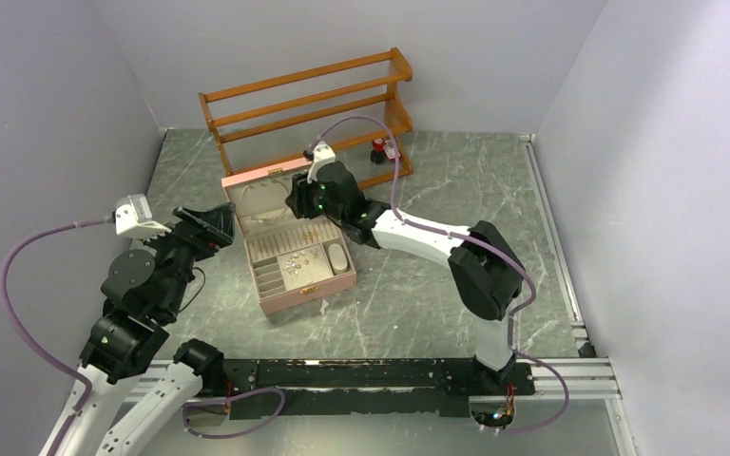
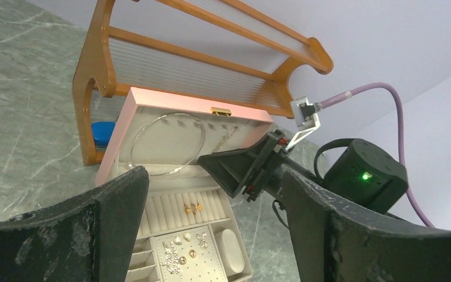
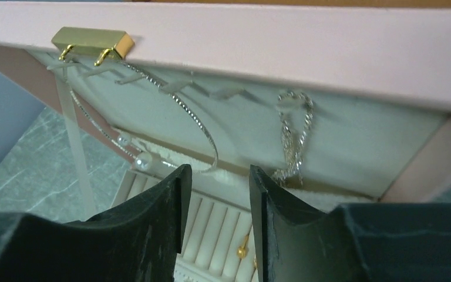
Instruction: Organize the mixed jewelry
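Mixed jewelry (image 1: 297, 258) (tiny gold and silver-toned pieces) lies in the trays of an open pink box (image 1: 290, 296) on a grey marbled table (image 1: 418, 294), between pale walls, with a wooden rack (image 1: 314, 95) behind. The right arm (image 1: 418, 237) reaches over the box, right jaws narrowly parted and empty, facing the chain-hung lid (image 3: 329, 53). The left arm (image 1: 143, 285) hovers beside the box, left jaws wide.

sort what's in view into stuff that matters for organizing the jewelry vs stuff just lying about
For the job:
tiny gold and silver earrings and rings on the tray
gold studs in the ring rolls
open pink jewelry box
chains hanging in its lid

Lying about:
wooden rack
red-capped black bottle
blue item under the rack
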`<state>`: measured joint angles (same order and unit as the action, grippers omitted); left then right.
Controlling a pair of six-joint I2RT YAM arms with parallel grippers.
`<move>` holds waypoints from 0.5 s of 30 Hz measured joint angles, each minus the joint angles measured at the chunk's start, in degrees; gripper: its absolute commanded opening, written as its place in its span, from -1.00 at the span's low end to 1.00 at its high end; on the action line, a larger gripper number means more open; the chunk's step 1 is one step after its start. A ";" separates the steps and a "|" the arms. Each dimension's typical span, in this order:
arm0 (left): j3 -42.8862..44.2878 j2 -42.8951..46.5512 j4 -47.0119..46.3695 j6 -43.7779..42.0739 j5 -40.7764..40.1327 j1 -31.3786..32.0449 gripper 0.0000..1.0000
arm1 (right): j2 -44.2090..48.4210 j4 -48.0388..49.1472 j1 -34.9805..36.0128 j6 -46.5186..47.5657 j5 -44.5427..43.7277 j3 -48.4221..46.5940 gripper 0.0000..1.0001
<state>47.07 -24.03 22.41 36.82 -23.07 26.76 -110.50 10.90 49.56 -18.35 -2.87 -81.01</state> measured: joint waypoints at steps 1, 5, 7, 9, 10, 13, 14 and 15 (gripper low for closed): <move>0.00 -0.15 0.15 0.02 0.20 0.00 0.75 | 0.79 0.00 0.00 -1.05 -0.24 0.83 -0.10; 0.00 -1.27 0.61 0.52 0.70 0.00 0.74 | 4.44 -0.35 0.00 -7.26 -2.19 3.80 -0.10; 0.00 -2.16 1.29 1.07 1.18 0.00 0.75 | 6.32 -1.49 0.00 -12.74 -3.78 4.74 -0.10; -0.04 -3.19 2.03 1.84 1.84 0.00 0.76 | 7.50 -3.54 0.00 -19.37 -5.49 4.87 -0.10; -0.11 -3.63 2.36 2.19 2.12 0.00 0.76 | 7.85 -4.59 0.00 -23.21 -6.36 4.87 -0.10; -0.55 -5.40 3.74 3.87 3.08 0.00 0.76 | 8.02 -7.89 0.42 -32.54 -8.79 4.87 -0.07; -0.79 -6.16 4.15 4.61 3.41 0.00 0.76 | 8.00 -9.35 0.68 -35.71 -9.88 4.90 -0.07; -1.01 -6.82 4.35 5.05 3.67 0.00 0.75 | 7.98 -10.56 1.01 -38.40 -10.84 4.92 -0.07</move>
<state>46.06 -30.85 26.76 41.87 -19.40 26.76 -102.52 0.34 50.57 -56.75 -13.72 -76.09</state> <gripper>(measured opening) 0.879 0.459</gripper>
